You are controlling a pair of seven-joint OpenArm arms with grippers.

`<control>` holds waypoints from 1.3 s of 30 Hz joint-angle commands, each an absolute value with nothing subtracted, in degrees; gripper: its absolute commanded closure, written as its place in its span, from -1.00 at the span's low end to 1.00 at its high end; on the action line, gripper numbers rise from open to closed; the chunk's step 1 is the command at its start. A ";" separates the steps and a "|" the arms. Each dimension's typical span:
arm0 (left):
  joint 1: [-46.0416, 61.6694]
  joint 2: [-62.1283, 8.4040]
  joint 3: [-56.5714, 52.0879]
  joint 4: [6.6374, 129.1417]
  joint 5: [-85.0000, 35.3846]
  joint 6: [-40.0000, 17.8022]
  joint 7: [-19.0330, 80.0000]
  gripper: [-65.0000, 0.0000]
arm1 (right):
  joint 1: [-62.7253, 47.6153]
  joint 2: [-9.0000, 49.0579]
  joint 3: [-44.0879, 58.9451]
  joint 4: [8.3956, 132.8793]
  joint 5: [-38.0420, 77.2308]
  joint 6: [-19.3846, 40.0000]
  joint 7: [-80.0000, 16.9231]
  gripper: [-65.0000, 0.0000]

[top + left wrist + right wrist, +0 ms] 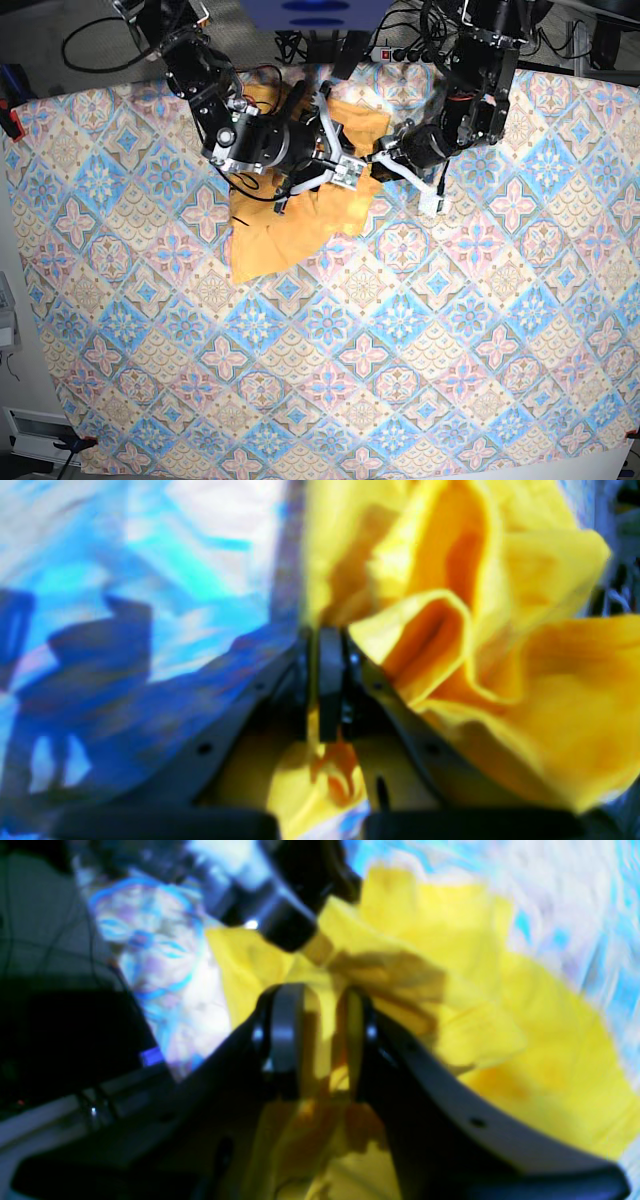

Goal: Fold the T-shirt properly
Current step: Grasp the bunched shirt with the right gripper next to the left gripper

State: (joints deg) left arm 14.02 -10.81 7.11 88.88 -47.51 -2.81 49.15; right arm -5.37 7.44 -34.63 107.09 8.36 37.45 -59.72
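The yellow-orange T-shirt point(290, 228) lies bunched on the patterned tablecloth point(400, 330) at the back of the table. My left gripper point(330, 636) is shut on a fold of the T-shirt point(505, 630), and cloth billows to its right and hangs between its arms. My right gripper point(320, 1012) has the yellow T-shirt point(525, 1050) pinched between its fingers point(285, 1040). In the base view both grippers meet over the shirt's right edge, the right gripper point(347, 170) beside the left gripper point(379, 158). Both wrist views are blurred.
The other arm's dark body point(285, 915) hangs just above the right gripper. Cables and a power strip point(400, 50) lie behind the table's far edge. The tablecloth's front and right areas hold only its blue-pink pattern point(480, 350).
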 commanded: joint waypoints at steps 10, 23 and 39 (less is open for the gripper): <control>14.81 -11.03 0.31 89.54 -47.52 -3.03 48.66 1.00 | -0.04 7.43 -40.66 102.55 8.75 37.49 -62.11 0.55; 13.14 -11.03 0.66 87.87 -47.96 -3.38 50.33 0.96 | 0.04 7.34 -37.41 102.02 8.66 37.32 -59.91 0.56; 14.81 -12.62 -3.38 89.89 -47.96 -3.38 55.16 0.08 | -0.13 7.69 -37.49 101.58 8.66 37.32 -59.91 0.56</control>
